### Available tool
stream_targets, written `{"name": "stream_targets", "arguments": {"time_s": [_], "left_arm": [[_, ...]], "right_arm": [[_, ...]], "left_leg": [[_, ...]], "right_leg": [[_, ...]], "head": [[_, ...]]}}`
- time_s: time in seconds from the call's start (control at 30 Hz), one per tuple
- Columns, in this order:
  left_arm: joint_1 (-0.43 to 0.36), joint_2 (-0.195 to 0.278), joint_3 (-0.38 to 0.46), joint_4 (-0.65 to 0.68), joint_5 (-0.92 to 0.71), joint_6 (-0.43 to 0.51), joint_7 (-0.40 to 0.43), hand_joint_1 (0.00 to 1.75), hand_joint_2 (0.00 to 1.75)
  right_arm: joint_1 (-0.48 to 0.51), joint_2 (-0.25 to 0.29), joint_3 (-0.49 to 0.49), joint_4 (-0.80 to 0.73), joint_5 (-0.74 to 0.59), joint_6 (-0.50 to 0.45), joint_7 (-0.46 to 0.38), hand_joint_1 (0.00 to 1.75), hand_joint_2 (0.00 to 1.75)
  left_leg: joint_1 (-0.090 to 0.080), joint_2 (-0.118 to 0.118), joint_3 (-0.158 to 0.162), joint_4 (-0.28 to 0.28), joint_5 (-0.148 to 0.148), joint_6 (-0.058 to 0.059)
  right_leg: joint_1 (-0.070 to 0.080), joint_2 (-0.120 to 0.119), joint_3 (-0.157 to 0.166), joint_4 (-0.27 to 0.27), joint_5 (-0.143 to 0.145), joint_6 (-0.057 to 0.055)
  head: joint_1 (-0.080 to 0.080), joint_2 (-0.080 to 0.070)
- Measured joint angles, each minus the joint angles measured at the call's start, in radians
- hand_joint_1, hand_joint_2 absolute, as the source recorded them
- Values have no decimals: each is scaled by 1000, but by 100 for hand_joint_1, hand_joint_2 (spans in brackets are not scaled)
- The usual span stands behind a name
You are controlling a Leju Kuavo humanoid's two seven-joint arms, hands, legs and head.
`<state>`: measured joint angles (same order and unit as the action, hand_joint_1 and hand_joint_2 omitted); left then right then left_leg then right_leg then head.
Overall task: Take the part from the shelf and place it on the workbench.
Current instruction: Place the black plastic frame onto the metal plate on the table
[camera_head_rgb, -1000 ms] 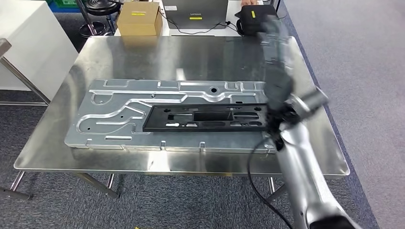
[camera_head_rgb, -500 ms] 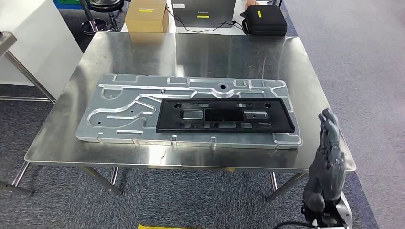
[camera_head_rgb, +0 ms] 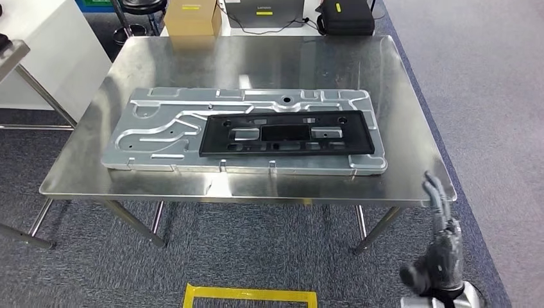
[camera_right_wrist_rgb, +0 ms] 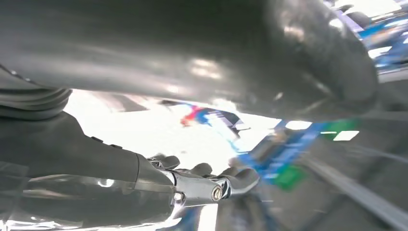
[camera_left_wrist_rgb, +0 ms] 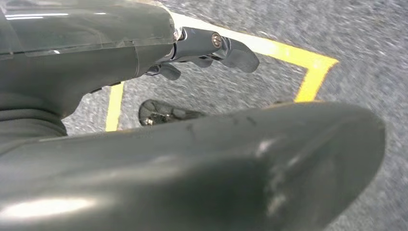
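The black part (camera_head_rgb: 287, 133) lies flat on the large silver stamped panel (camera_head_rgb: 167, 131), which in turn lies flat on the metal workbench (camera_head_rgb: 256, 64). The part occupies the 3 o'clock half of the panel, long side parallel to the panel's long side; its rectangular cut-outs expose the silver surface beneath. No hand touches it.

The right hand (camera_head_rgb: 438, 250) is located at 5 o'clock in the head view, below and just off the workbench corner, over the carpet (camera_head_rgb: 487, 96). Its fingers (camera_head_rgb: 435, 192) are extended, slightly apart, pointing toward 12 o'clock; nothing is held. In the right wrist view the same hand (camera_right_wrist_rgb: 192, 183) appears with fingers loosely extended and empty; the background there is blurred and cannot be identified.

In the left wrist view the left hand (camera_left_wrist_rgb: 202, 48) is seen above grey carpet crossed by yellow floor tape (camera_left_wrist_rgb: 308, 72). Its fingers are partly bent and apart, with nothing between them.

Items at 12 o'clock beyond the workbench: a cardboard box (camera_head_rgb: 192, 16) at 11 o'clock, a laptop (camera_head_rgb: 264, 11) at 12 o'clock, a black case (camera_head_rgb: 347, 16) at 1 o'clock. A white cabinet (camera_head_rgb: 38, 58) stands at 10 o'clock. A yellow tape rectangle (camera_head_rgb: 250, 297) marks the floor at 6 o'clock
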<state>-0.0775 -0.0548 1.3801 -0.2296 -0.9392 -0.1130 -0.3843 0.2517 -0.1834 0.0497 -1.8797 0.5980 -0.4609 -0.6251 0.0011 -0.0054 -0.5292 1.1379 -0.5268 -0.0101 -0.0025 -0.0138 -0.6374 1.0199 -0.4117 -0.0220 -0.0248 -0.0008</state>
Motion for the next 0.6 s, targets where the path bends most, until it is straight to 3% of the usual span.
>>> {"name": "stream_targets", "arguments": {"time_s": [0.07,0.1,0.17,0.2,0.23,0.27,0.33,0.37,0.4,0.43,0.5,0.57,0.6], "left_arm": [[-1,0,2,0,5,1,1,0,0],[-2,0,4,0,7,2,1,0,0],[2,-3,8,0,8,3,1,0,0],[4,-6,9,0,7,4,0,0,0],[6,-9,10,0,6,4,-2,0,0],[8,-12,10,0,3,4,-4,0,0],[13,-14,11,0,-5,3,-7,0,0],[16,-14,11,0,-9,2,-8,0,0],[19,-14,11,0,-13,1,-9,0,0],[20,-14,11,0,-16,0,-10,0,0],[19,-14,10,0,-17,-3,-13,0,0],[17,-14,10,0,-18,-5,-17,0,0],[15,-13,10,0,-18,-6,-18,0,0]], "right_arm": [[11,27,-80,43,22,15,17,0,0],[12,44,-129,76,45,27,30,0,0],[1,76,-259,189,116,48,47,0,0],[-14,87,-348,274,156,52,37,0,0],[-32,93,-447,371,193,50,15,0,0],[-53,95,-549,472,228,43,-10,0,0],[-90,97,-741,665,303,15,-36,0,0],[-104,99,-820,750,343,-3,-30,0,0],[-117,103,-888,826,385,-19,-13,0,0],[-128,107,-945,894,422,-31,10,0,0],[-150,117,-1035,1006,486,-40,62,0,0],[-175,124,-1105,1102,544,-31,137,0,0],[-186,126,-1134,1147,571,-17,182,0,0]], "left_leg": [[-7,-1,83,-125,-10,12],[-11,-1,98,-157,-20,19],[-12,0,94,-171,-4,33],[-11,1,86,-176,10,41],[-9,1,75,-182,27,49],[-7,1,61,-185,42,55],[-9,-1,29,-184,67,61],[-10,-2,13,-182,78,60],[-10,-2,-3,-179,89,59],[-10,-1,-20,-173,98,55],[-10,1,-50,-159,112,47],[-12,7,-70,-142,121,36],[-12,10,-76,-137,127,30]], "right_leg": [[0,-1,-13,4,17,9],[-1,-1,-13,2,27,15],[-4,-1,-11,-8,45,28],[-6,1,-16,-4,35,34],[-7,3,-25,16,4,40],[-9,6,-38,56,-45,45],[-11,9,-65,179,-146,54],[-12,10,-71,234,-165,58],[-14,10,-65,265,-159,61],[-16,10,-44,264,-136,63],[-23,10,52,161,-97,64],[-21,12,156,19,-112,57],[-17,13,182,-22,-125,50]], "head": [[1,0],[-1,0],[-4,0],[-6,0],[-5,0],[-4,0],[-2,0],[-2,0],[-2,0],[-2,0],[-2,0],[-3,0],[-3,0]]}}
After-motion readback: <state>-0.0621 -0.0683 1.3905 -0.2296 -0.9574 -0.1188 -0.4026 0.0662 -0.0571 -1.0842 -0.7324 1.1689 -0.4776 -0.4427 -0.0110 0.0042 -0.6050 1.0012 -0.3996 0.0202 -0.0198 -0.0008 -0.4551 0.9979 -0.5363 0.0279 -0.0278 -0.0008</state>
